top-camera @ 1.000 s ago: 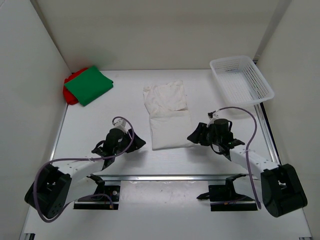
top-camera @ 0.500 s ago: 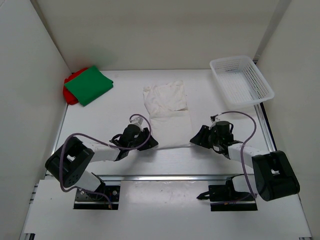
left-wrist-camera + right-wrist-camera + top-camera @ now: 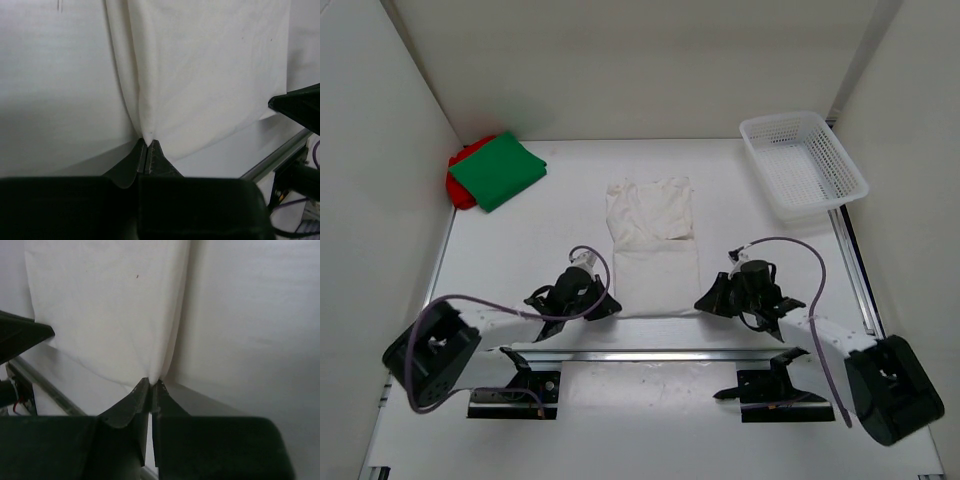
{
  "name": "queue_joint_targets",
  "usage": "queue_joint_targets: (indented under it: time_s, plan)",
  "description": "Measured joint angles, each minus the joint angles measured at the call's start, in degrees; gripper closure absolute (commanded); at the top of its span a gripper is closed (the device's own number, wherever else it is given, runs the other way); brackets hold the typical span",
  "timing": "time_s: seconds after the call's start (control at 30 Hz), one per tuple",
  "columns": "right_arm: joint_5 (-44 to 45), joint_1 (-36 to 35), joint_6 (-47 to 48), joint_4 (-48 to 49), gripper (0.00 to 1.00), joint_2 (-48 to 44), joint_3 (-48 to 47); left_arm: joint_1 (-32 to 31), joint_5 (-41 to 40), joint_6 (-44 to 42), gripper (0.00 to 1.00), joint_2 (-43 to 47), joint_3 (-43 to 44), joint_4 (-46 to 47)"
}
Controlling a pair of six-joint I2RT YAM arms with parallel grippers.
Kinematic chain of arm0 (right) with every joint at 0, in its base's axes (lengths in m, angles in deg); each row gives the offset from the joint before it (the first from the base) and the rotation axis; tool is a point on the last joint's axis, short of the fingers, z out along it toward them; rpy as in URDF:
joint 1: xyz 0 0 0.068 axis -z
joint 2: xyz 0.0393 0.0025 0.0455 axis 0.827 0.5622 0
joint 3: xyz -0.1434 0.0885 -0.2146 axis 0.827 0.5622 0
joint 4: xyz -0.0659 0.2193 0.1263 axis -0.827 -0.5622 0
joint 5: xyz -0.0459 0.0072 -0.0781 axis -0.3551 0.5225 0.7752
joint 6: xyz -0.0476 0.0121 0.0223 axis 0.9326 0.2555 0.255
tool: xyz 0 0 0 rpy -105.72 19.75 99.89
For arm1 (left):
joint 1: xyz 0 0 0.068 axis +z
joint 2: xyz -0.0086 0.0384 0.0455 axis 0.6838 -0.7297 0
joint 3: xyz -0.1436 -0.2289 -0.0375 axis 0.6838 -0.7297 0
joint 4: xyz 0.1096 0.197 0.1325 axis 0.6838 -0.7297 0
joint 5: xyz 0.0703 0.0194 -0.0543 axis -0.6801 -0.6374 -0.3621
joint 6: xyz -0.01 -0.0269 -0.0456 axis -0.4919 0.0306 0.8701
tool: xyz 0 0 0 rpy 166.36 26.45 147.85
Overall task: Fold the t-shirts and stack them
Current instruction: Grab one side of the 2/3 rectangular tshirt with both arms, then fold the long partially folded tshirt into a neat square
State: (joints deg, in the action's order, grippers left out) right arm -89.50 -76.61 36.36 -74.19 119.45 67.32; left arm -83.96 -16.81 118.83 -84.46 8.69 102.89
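Note:
The white t-shirt (image 3: 653, 240) lies stretched long in the middle of the table, folded into a narrow strip. My left gripper (image 3: 607, 306) is shut on its near left corner, and in the left wrist view the cloth (image 3: 200, 75) runs up from the pinching left gripper (image 3: 148, 142). My right gripper (image 3: 702, 303) is shut on the near right corner; the right wrist view shows the white cloth (image 3: 110, 305) rising from the closed right gripper (image 3: 153, 381). The green t-shirt (image 3: 498, 169) lies folded on the red t-shirt (image 3: 457, 180) at the back left.
A white mesh basket (image 3: 803, 163) stands at the back right. A metal rail (image 3: 650, 354) runs along the table's near edge, just in front of both grippers. White walls close in the left, back and right sides.
Both grippers have closed on the white t-shirt's near corners and drawn them toward the near edge. The shirt now lies closer to that edge than before.

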Motion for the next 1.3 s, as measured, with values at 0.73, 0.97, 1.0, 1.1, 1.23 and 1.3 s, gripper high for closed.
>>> queue_joint_targets:
  time_s: [0.73,0.97,1.0,1.1,1.23,1.3]
  plan:
    - [-4.55,5.03,1.81,-15.63,1.00,12.76,-36.70,18.43,7.54,-7.65,1.00,5.49,28.55,-26.80]
    - [-8.35,9.11,4.96,-18.78,1.00,44.52,-69.46,24.55,7.19,-9.18,0.94,-22.69,50.14,-24.09]
    - [-8.59,9.35,5.38,-19.56,1.00,47.82,-73.16,25.27,7.19,-9.16,0.91,-26.16,52.54,-23.45]
    - [-9.73,9.75,5.88,-22.25,0.90,57.92,-84.24,26.93,7.39,-8.46,0.78,-35.01,58.84,-23.21]
    - [-10.08,10.25,6.78,-26.16,0.53,68.61,-96.48,29.03,7.26,-7.13,0.45,-40.87,61.68,-23.04]
    - [-9.49,10.58,8.00,-28.87,0.46,70.62,-99.60,30.38,7.23,-6.16,0.48,-41.00,61.35,-22.84]
